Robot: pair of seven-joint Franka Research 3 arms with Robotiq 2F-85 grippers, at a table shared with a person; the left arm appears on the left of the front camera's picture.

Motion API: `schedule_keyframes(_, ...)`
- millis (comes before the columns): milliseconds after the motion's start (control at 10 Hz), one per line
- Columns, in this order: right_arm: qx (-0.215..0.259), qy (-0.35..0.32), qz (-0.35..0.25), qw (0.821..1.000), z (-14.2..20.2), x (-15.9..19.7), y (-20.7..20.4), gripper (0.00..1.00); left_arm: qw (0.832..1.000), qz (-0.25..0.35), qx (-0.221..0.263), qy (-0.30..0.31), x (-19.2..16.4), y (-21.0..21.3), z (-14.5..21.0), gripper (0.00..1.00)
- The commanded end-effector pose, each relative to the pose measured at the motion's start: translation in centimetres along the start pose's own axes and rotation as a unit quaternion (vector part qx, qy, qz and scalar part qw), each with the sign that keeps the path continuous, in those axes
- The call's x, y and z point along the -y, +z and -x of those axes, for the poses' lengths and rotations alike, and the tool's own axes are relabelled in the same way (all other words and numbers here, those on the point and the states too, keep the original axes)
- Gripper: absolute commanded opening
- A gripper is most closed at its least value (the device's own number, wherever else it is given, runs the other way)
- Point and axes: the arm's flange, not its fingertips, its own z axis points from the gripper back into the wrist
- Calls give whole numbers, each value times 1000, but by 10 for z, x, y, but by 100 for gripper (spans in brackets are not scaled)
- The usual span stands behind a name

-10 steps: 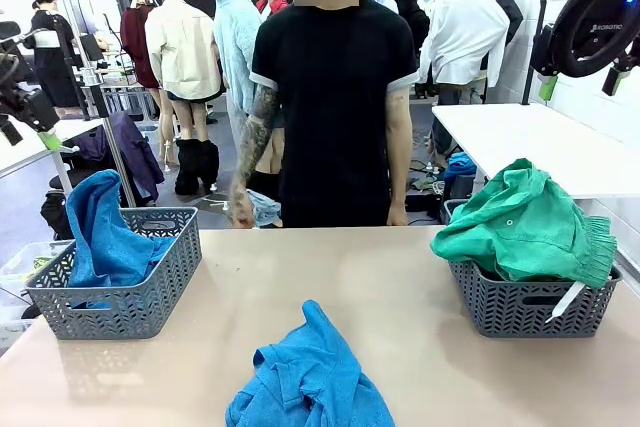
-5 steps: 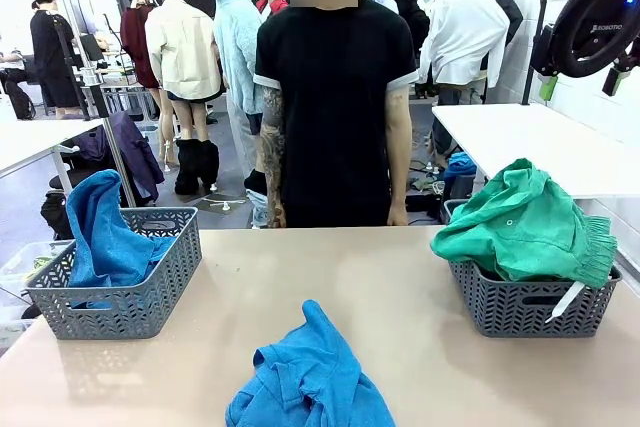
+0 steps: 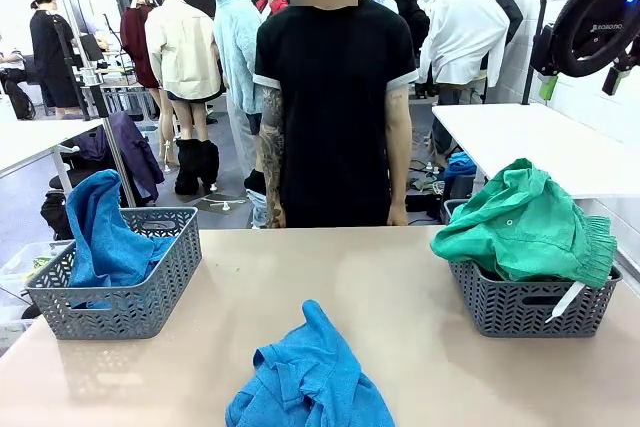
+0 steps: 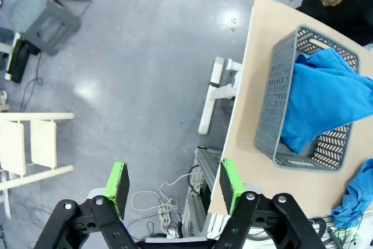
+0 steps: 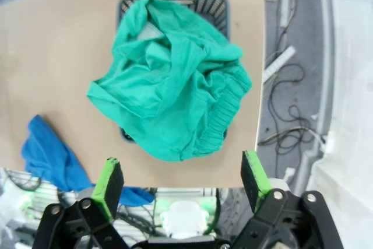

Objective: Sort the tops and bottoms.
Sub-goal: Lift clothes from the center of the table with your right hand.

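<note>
**Stock on my screens: tabletop, two baskets, three garments**

1. Beige tabletop (image 3: 420, 277). It carries every item listed below.
2. Left grey plastic lattice basket (image 3: 150, 297), at the tabletop's left edge. In it I see a draped bright blue cloth garment (image 3: 105, 232), heaped above the rim and hanging over the far left corner.
3. Right grey plastic lattice basket (image 3: 520, 312), at the tabletop's right edge. A sea-green cloth garment (image 3: 525, 222) is piled on top and spills over the rim on the left and right sides. A white tag (image 3: 567, 300) hangs down the basket's near wall.
4. Crumpled bright blue cloth garment (image 3: 310, 377), loose on the tabletop at the middle of the near edge, well apart from both baskets.
5. Person in a black T-shirt (image 3: 335, 97), standing at the far edge with arms down.
6. Left end effector (image 4: 173, 188). The jaws stand wide with nothing between the green pads. It hangs beyond the tabletop's left edge, above the floor (image 4: 128, 74).
7. Right end effector (image 5: 181, 178). The jaws are spread fully and hold nothing. It sits high above the right basket, looking down on the sea-green garment.
</note>
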Motion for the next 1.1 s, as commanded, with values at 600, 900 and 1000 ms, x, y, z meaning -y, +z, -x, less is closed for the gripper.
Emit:
schedule_keyframes(600, -109, 468, 18, 877, -11, -232, 4, 100, 1000, -17, -1, -13, 14, 5, -1, 81)
schedule_keyframes(900, -62, 512, -11, 856, 48, -270, -41, 100, 1000, -17, -1, -13, 14, 5, -1, 81)
schedule_keyframes(1000, -118, 498, -10, 859, 12, -279, -24, 100, 1000, -17, -1, -13, 14, 5, -1, 81)
